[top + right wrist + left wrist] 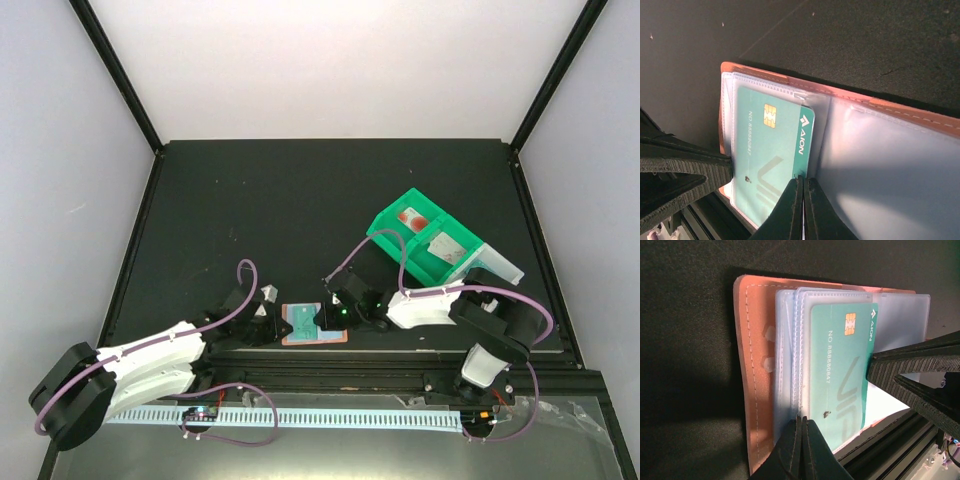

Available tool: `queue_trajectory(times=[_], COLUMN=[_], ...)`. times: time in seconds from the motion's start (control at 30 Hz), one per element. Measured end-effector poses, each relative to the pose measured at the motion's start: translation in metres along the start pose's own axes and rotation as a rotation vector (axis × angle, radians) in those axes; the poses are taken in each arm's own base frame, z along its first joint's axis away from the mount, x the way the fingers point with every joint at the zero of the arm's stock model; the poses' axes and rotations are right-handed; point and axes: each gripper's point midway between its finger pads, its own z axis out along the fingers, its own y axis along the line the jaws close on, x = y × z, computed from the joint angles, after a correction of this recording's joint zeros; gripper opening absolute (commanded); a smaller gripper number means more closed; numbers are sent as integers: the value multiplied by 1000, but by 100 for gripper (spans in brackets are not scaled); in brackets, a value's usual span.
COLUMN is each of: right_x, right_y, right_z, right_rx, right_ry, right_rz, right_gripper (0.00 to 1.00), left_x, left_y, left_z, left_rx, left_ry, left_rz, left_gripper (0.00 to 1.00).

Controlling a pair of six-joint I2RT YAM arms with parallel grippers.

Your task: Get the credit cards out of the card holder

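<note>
The card holder lies open on the desk near its front edge, salmon-orange with pale stitching and clear bluish pockets. A teal credit card with a gold chip sits in one pocket. The left gripper, jaws pressed together, touches the pocket edge. The right gripper, also closed, meets the card's side edge. Well apart, a green bin holds a reddish item and a pale flat piece.
</note>
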Motion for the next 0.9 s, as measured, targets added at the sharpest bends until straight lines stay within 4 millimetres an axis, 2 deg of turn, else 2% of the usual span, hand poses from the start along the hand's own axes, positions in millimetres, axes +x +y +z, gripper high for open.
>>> queue_trajectory(times=[0.33, 0.47, 0.67, 0.8, 0.9], right_x=[-2, 0, 1, 3, 3], right_y=[-11, -14, -6, -4, -2], right_z=[-7, -10, -9, -4, -2], right_rx=[-45, -63, -120, -150, -165], right_ry=[-21, -25, -17, -7, -3], right_rz=[31, 42, 50, 61, 64], right_gripper=[1, 10, 14, 14, 9], left_x=[0, 0, 0, 0, 0], left_y=[0, 0, 0, 0, 0], left_z=[0, 0, 0, 0, -1], left_rx=[1, 0, 0, 3, 4], left_ry=[-1, -1, -1, -3, -4], left_rz=[-8, -8, -11, -14, -15], left_gripper=[2, 1, 1, 2, 2])
